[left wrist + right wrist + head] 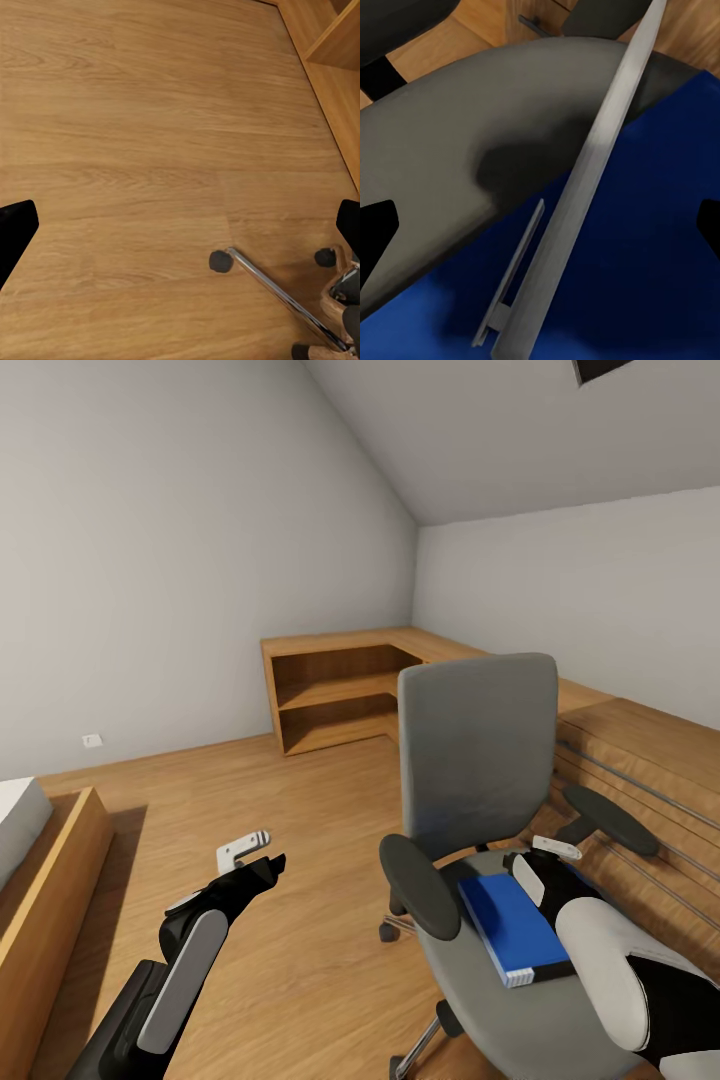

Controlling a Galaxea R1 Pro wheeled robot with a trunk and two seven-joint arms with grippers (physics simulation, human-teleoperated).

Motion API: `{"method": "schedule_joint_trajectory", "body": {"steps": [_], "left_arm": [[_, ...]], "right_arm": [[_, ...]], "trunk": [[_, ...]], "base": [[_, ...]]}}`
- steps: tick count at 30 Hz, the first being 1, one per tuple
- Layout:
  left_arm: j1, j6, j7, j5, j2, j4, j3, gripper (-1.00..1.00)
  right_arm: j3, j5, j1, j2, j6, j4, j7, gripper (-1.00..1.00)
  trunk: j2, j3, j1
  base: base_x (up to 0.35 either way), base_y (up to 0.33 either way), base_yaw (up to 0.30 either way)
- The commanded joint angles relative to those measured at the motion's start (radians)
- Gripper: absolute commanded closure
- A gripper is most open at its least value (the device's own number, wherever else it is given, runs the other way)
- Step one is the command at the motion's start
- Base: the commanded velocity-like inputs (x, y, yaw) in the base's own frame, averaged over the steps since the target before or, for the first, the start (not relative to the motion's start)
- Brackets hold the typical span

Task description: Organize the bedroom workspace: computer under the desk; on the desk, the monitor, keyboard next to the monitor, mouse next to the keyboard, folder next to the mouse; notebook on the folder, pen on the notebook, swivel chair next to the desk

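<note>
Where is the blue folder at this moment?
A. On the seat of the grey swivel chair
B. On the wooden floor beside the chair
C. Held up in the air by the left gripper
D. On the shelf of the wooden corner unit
A: in the head view the folder lies flat on the seat of the swivel chair, with the right gripper just above it.

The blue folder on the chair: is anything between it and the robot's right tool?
Nothing visible is. The folder lies open to view on the seat of the swivel chair, between the armrests, and the right tool hangs just beside its far corner. In the right wrist view the folder sits directly below.
</note>
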Motion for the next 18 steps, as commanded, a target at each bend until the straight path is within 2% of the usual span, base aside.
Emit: {"method": "schedule_joint_trajectory", "body": {"steps": [1,2,18], "left_arm": [[-0.001,0.0,0.01,0.01,0.001,-0.001,-0.002,-1.0],[-0.001,0.0,0.01,0.01,0.001,-0.001,-0.002,-1.0],[-0.001,0.0,0.01,0.01,0.001,0.0,-0.002,-1.0]], "right_arm": [[0.002,-0.006,0.0,0.0,0.005,-0.002,-0.004,-1.0],[0.002,-0.006,0.0,0.0,0.005,-0.002,-0.004,1.0],[0.002,-0.005,0.0,0.002,0.005,-0.003,-0.004,1.0]], "trunk": [[0.0,-0.001,0.0],[0.0,-0.001,0.0],[0.0,-0.001,0.0]], "base": [[0.0,0.0,0.0],[0.0,0.0,0.0],[0.0,0.0,0.0]]}}
